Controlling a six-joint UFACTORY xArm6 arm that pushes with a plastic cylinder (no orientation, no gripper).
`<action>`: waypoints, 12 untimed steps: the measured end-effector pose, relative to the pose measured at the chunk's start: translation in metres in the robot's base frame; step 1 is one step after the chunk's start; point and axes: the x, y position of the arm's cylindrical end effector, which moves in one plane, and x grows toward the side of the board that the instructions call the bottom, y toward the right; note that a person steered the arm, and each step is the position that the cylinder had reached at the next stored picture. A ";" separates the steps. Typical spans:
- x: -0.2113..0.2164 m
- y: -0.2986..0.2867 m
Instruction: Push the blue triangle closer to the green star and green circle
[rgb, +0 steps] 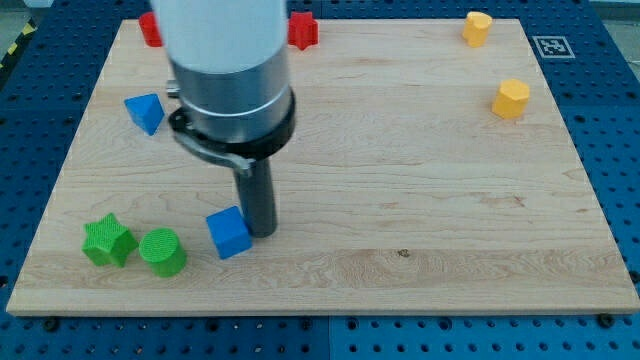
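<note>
The blue triangle (145, 112) lies near the board's left edge, upper part. The green star (108, 241) and the green circle (163, 251) sit side by side at the bottom left. A blue cube (229, 232) lies just right of the green circle. My tip (260, 232) rests on the board right against the blue cube's right side, far below and to the right of the blue triangle. The arm's wide body hides the board above the tip.
Two red blocks (150, 29) (303, 30) sit at the top edge, partly hidden by the arm. Two yellow blocks (477, 28) (511, 98) lie at the top right. The wooden board (420, 200) ends in blue perforated table all around.
</note>
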 end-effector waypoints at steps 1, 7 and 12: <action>0.001 -0.023; -0.151 -0.226; -0.145 -0.141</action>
